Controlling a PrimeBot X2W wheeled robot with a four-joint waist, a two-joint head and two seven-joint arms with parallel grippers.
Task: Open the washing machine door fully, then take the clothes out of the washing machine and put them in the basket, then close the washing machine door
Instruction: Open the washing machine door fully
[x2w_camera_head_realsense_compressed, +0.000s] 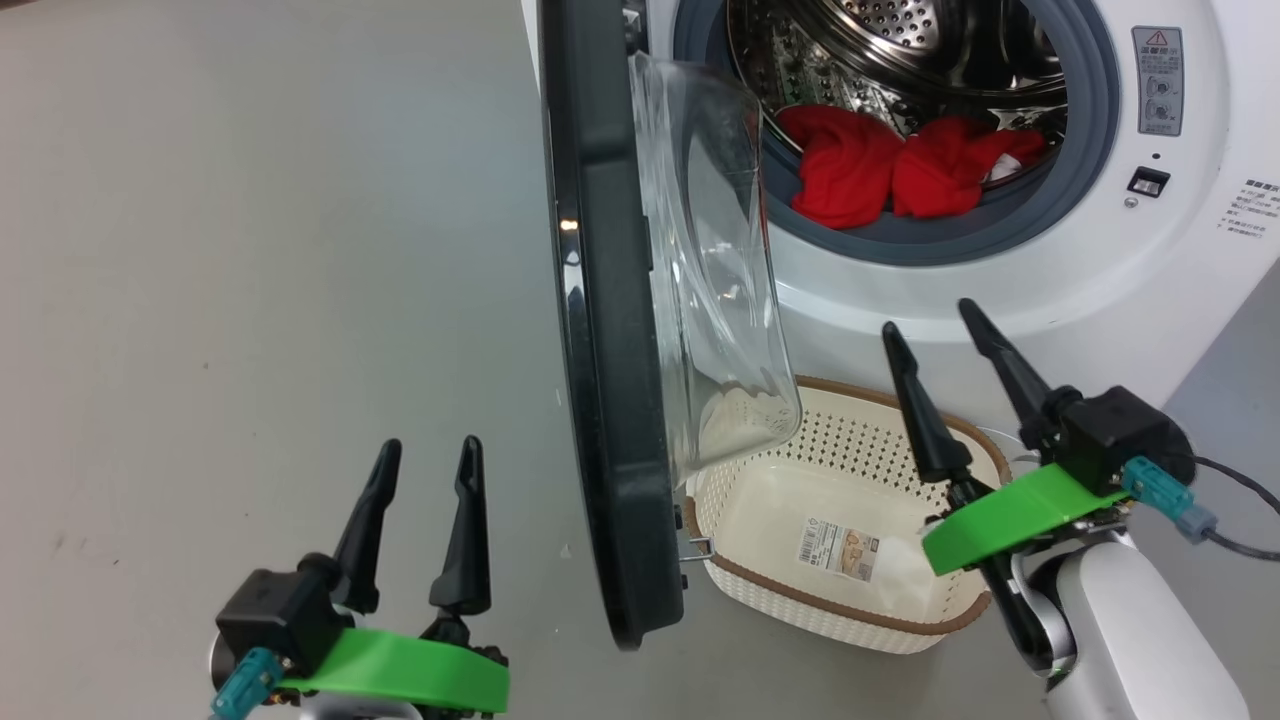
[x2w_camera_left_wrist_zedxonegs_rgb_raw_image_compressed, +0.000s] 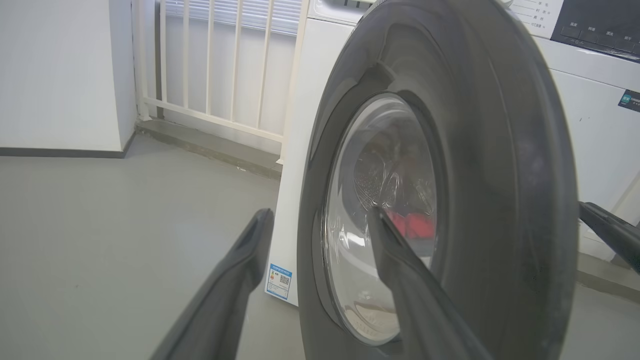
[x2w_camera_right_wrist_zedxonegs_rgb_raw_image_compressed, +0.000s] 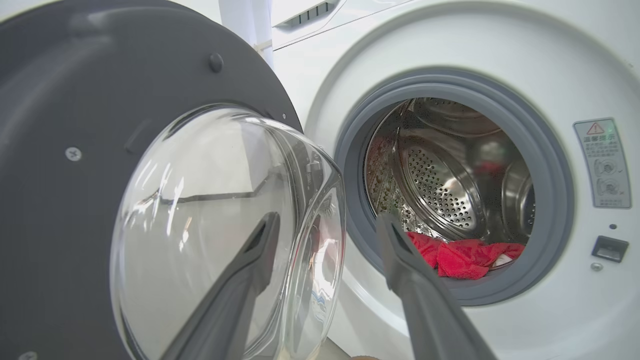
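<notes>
The washing machine door (x2w_camera_head_realsense_compressed: 600, 330) stands swung out from the washing machine (x2w_camera_head_realsense_compressed: 1150, 280), its glass bowl hanging over the left end of the basket (x2w_camera_head_realsense_compressed: 860, 440), which sits on the floor by the machine's front. The red clothes (x2w_camera_head_realsense_compressed: 880, 165) lie low in the drum, well beyond the right gripper (x2w_camera_head_realsense_compressed: 928, 317), whose jaws stand apart and empty above the basket's right end. The left gripper (x2w_camera_head_realsense_compressed: 430, 443), jaws likewise apart and empty, hangs over the floor near the door's outer face

Red clothes (x2w_camera_head_realsense_compressed: 845, 175), cream perforated basket (x2w_camera_head_realsense_compressed: 860, 440), black-rimmed door (x2w_camera_head_realsense_compressed: 610, 400).
</notes>
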